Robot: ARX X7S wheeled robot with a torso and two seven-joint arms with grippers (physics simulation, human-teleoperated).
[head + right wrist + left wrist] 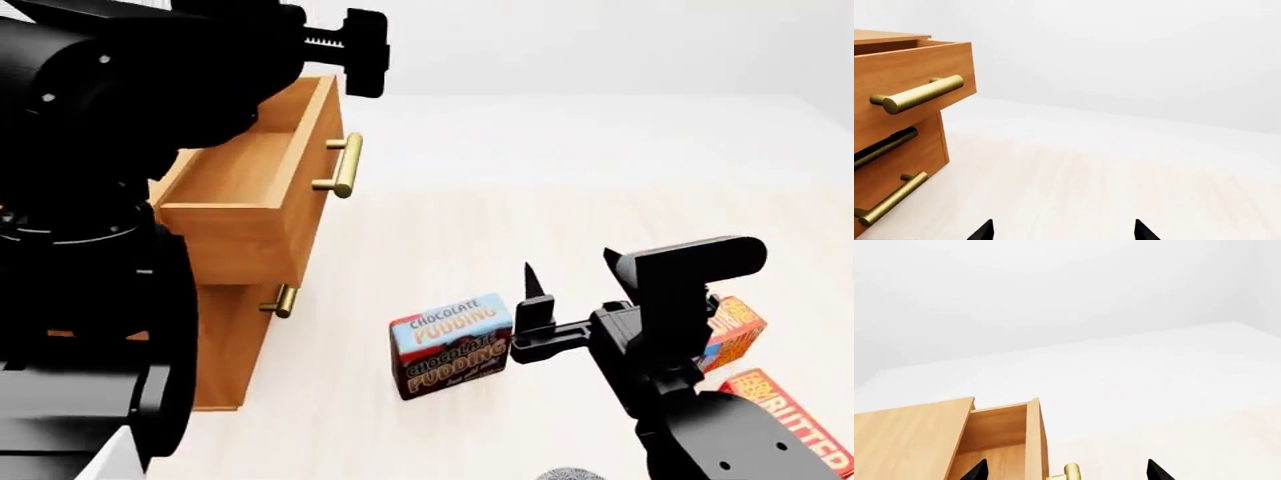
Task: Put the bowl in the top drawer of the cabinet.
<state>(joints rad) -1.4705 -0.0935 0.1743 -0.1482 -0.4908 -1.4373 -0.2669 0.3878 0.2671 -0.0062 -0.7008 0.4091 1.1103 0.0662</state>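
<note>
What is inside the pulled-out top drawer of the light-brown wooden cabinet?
The top drawer shows only bare wood floor and walls in the head view; no bowl visible in it. The black left arm covers its rear portion, so that part stays unknown.

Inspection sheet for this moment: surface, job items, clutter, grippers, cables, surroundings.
Surface: pale wood floor, bare in the middle.
Job's things: top drawer pulled open on the cabinet, nothing seen inside; bowl partly seen at the bottom edge of the head view, right of centre.
Clutter: pudding box upright near the right gripper; two orange boxes at the right edge.
Grippers: right gripper open, empty; left gripper open above the drawer handle.
Cables: nothing seen.
Surroundings: plain white walls.
</note>
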